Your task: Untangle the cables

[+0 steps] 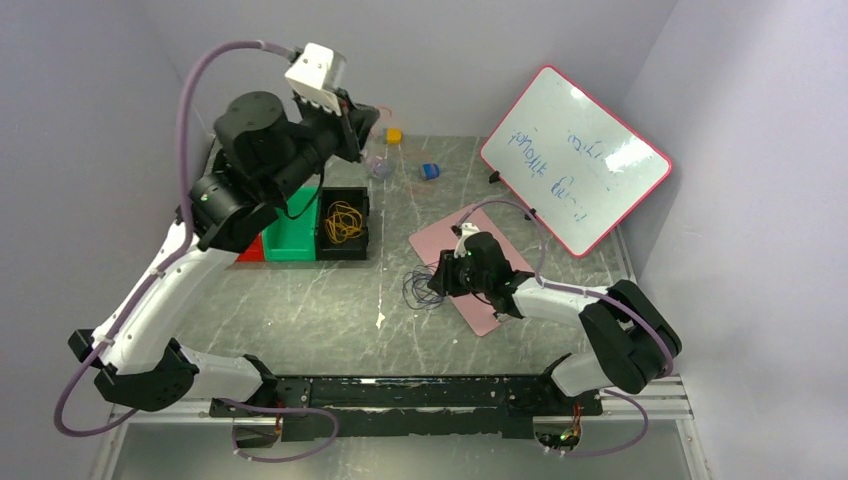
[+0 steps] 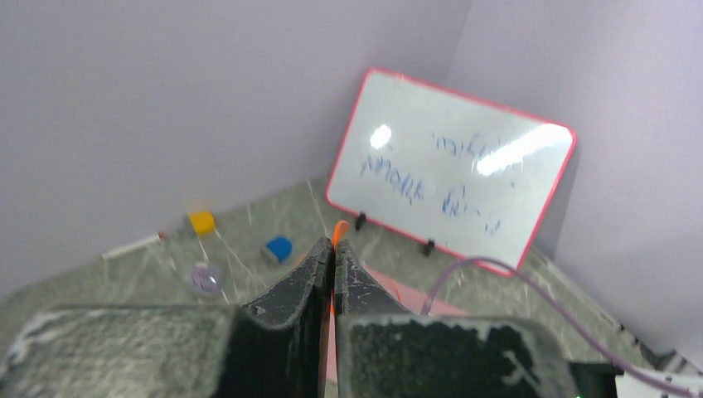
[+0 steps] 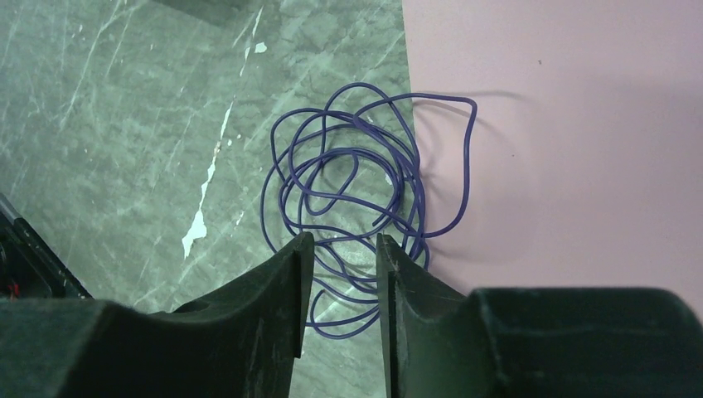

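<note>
A dark blue cable [image 3: 356, 182] lies in a small tangle of loops on the table, half over the edge of a pink mat [image 3: 564, 124]; it also shows in the top view [image 1: 422, 289]. My right gripper [image 3: 344, 249] is open, low over it, with the jaws on either side of the near loops. My left gripper [image 2: 334, 249] is raised high at the back left [image 1: 362, 125] and is shut on an orange-red cable [image 2: 339, 230], whose short end sticks out past the tips. A yellow cable [image 1: 343, 222] lies coiled in a black bin [image 1: 345, 248].
A green bin [image 1: 293, 238] and a red bin [image 1: 251, 251] stand left of the black one. A whiteboard [image 1: 575, 155] leans at the back right. A yellow block [image 1: 394, 135], a blue block [image 1: 430, 171] and a small clear round piece [image 1: 378, 166] lie at the back.
</note>
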`<state>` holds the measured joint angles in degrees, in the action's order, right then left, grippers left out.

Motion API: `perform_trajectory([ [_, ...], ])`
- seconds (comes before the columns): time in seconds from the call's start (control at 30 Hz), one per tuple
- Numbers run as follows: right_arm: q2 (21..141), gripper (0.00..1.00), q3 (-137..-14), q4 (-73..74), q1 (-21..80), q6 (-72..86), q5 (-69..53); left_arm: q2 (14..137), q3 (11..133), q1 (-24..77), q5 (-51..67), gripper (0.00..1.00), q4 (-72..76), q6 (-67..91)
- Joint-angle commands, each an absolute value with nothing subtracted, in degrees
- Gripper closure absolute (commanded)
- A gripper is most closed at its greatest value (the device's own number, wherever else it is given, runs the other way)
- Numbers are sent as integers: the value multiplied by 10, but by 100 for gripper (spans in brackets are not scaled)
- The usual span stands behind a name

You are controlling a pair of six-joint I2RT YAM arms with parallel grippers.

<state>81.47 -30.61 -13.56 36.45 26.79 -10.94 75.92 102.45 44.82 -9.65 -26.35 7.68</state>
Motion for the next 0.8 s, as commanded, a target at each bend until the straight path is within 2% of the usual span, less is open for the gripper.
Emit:
perform_trajectory([
  [0.0,810,61,-301,-153,363,274,-101,755,1078,445,-139,93,-246,29],
  [0.4,748,47,-298,-161,363,257,-112,763,1113,438,-220,93,-244,-30],
  [0.57,717,44,-307,-162,363,243,-125,763,1097,404,-194,93,-257,-13],
  [0.77,681,43,-312,-159,363,230,-125,751,1045,309,-113,93,-261,29],
])
